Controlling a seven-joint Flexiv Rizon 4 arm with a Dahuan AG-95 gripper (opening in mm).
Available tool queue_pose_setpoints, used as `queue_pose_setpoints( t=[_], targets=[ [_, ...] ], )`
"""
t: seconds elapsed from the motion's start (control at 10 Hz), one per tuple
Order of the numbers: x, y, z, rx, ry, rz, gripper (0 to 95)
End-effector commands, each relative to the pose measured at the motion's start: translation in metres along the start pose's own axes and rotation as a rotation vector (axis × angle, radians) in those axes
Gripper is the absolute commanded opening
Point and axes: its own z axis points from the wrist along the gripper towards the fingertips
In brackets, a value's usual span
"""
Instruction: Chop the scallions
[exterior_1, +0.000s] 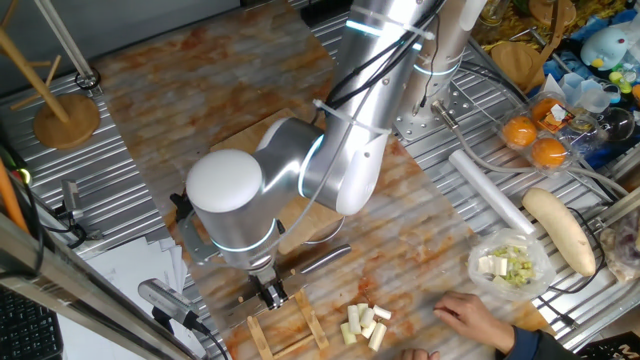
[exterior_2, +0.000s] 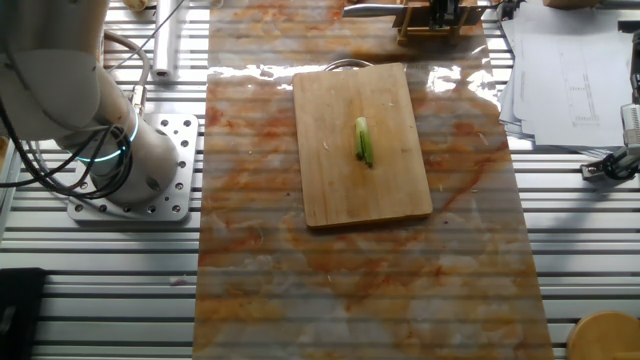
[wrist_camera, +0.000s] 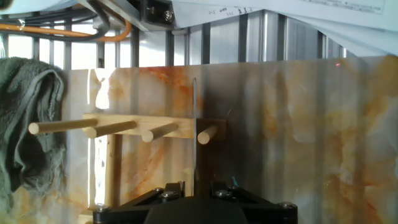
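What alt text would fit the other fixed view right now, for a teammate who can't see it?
A single green scallion piece lies lengthwise near the middle of a wooden cutting board on a marbled orange mat. The arm's base stands at left; a wooden rack with the knife sits at the mat's far edge.
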Motion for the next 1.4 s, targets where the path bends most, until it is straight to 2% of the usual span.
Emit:
queue_pose_setpoints(
  t=[0.1, 1.1, 1.2, 1.4],
  targets=[
    [-0.0005, 0.0002, 0.0029, 0.003, -0.002, -0.001, 19.0],
    [0.0002, -0.0004, 0.0112, 0.011, -0.012, -0.007, 19.0],
    [0.0003, -0.0004, 0.0112, 0.01, -0.016, 0.002, 0.0],
    [0.0003, -0.0004, 0.0112, 0.01, -0.021, 0.005, 0.0]
  ],
)
